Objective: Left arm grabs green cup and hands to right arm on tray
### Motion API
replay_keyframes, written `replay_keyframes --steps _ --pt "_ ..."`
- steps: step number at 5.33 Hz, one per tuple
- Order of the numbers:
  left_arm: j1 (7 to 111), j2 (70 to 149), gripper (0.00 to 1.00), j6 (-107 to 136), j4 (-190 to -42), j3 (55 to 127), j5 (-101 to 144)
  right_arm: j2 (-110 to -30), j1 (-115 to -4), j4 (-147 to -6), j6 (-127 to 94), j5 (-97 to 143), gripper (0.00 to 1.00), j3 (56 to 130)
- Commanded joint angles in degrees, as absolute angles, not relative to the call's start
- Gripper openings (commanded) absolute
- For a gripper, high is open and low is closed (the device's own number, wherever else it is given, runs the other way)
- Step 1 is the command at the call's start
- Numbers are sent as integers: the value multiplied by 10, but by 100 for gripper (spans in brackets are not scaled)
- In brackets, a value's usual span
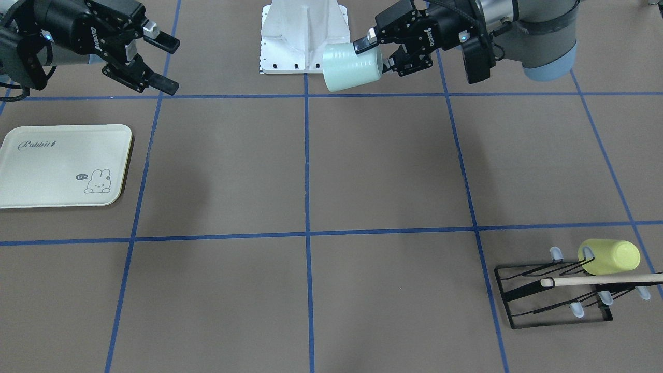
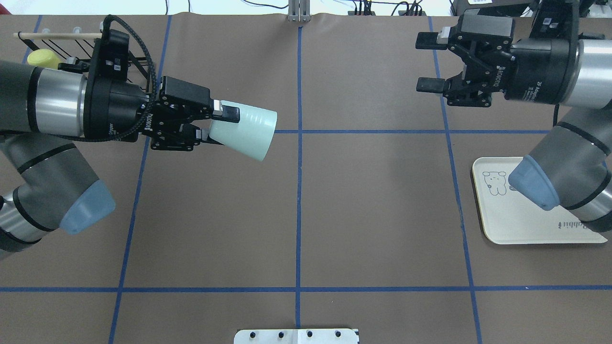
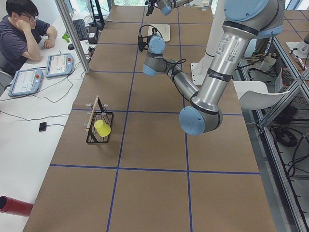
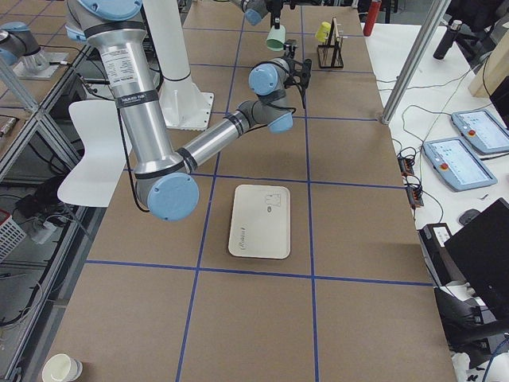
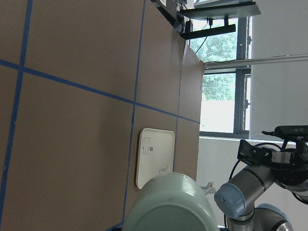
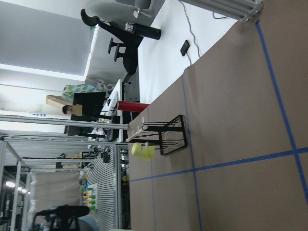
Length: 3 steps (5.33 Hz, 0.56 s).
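Observation:
My left gripper (image 2: 217,125) is shut on the pale mint-green cup (image 2: 245,131) and holds it sideways in the air, its wide end toward the table's middle. The cup also shows in the front view (image 1: 352,68), the right side view (image 4: 276,37) and at the bottom of the left wrist view (image 5: 168,204). My right gripper (image 2: 428,64) is open and empty, held high on the other side; it also shows in the front view (image 1: 166,63). The cream Rabbit tray (image 2: 514,217) lies flat on the table, partly under my right arm, and shows in the front view (image 1: 62,166).
A black wire rack (image 1: 554,292) with a wooden bar holds a yellow-green cup (image 1: 610,256) at the far left corner of the table. The robot's white base (image 1: 303,36) stands at the near edge. Blue tape lines cross the brown table.

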State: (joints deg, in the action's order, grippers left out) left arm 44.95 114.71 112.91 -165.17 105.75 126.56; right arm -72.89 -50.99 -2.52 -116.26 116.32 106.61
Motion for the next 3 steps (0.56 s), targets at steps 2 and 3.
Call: replay_keyframes --steps 2,3 --pt "446 1173 57 1273 -1755 1056 1262 -724 -410 75 -1194 1081 99 1070" --pt "440 1175 57 1314 -1792 1055 1214 -721 -404 75 -1196 1083 100 1075"
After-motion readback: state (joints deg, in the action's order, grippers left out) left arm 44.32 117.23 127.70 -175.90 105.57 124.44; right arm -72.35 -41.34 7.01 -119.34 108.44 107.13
